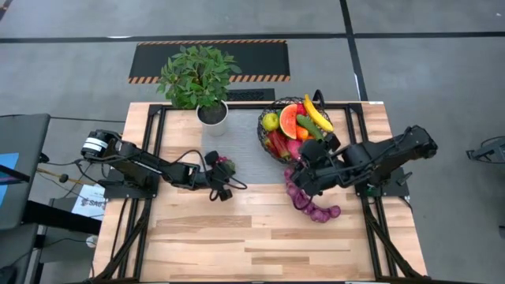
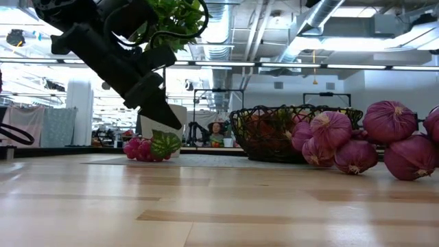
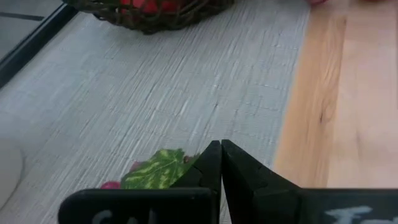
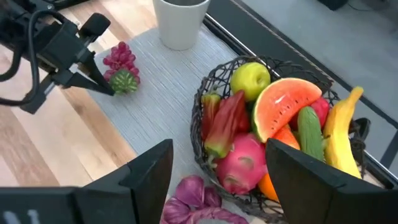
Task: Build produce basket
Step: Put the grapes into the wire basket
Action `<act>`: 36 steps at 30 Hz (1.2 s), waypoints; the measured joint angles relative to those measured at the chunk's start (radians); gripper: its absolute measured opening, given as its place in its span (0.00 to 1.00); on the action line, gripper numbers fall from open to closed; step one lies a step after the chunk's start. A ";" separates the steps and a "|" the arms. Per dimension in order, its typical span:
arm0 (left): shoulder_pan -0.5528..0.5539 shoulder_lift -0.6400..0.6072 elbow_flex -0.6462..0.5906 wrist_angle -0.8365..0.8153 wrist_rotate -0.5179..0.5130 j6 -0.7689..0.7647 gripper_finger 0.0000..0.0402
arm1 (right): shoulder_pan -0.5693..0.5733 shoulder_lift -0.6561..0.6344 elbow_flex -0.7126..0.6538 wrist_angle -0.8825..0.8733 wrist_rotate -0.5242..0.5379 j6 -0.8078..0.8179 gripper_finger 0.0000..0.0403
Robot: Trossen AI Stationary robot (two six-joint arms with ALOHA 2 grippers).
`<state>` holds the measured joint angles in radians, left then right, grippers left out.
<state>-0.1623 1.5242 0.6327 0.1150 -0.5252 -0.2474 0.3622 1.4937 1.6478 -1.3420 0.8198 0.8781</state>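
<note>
High view looked straight down on the whole table (image 1: 260,237), low view sat level at tabletop, wrist views hung close, all four shared the basket (image 1: 272,140).

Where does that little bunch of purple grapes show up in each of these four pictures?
High view: the grapes lie on the grey mat, left of the wire basket, at the left end effector.
Low view: left of centre, on the table, under the dark arm.
Left wrist view: only a green leaf and a reddish bit show, beside the shut fingers.
Right wrist view: upper left, near the white pot.
Shared landmark: the wire basket.
</note>
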 joint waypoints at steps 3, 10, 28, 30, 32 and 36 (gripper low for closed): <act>0.000 0.000 0.004 0.015 0.026 0.000 0.00 | 0.014 0.000 0.000 -0.026 0.002 0.041 0.69; 0.000 0.000 0.053 0.009 0.050 0.037 0.00 | 0.044 0.000 0.000 -0.071 0.047 0.127 0.69; -0.010 0.000 0.323 -0.122 0.190 0.207 0.00 | 0.194 0.000 0.000 -0.124 0.095 0.272 0.69; -0.012 -0.001 0.348 -0.172 0.176 0.228 0.00 | 0.205 0.000 0.000 -0.123 0.095 0.281 0.69; -0.014 -0.001 0.362 -0.256 0.136 0.248 0.00 | 0.214 0.000 0.000 -0.123 0.095 0.293 0.69; 0.004 -0.001 0.348 -0.385 0.081 0.318 0.07 | 0.222 0.000 0.000 -0.120 0.095 0.294 0.69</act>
<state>-0.1583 1.5234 0.9810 -0.2699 -0.4438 0.0707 0.5838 1.4937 1.6478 -1.4616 0.9150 1.1721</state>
